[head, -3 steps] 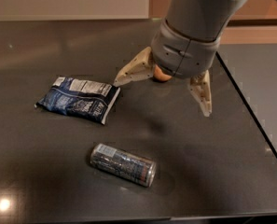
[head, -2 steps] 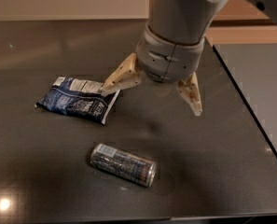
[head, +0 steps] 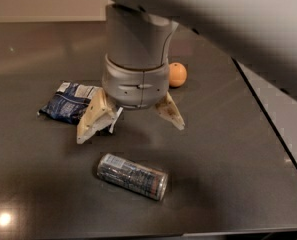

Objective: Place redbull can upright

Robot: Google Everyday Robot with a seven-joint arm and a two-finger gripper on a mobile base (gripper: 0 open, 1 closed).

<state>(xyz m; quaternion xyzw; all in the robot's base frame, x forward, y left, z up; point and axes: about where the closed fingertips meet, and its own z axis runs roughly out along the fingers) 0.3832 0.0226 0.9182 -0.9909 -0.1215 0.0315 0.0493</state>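
Note:
The redbull can (head: 132,176) lies on its side on the dark table (head: 228,174), its silver end pointing to the lower right. My gripper (head: 130,130) hangs just above and behind the can, fingers spread wide and empty. The left finger (head: 92,120) is over the edge of the snack bag, and the right finger (head: 171,112) points down to the right. Neither finger touches the can.
A flat blue-and-white snack bag (head: 67,103) lies to the left, partly under my left finger. An orange (head: 177,74) sits behind the gripper to the right. The table's right edge (head: 270,129) runs diagonally down the right side.
My gripper has moved left and down toward the can, staying open. The orange, earlier hidden between the fingers, now shows behind the wrist. The can and bag have not moved.

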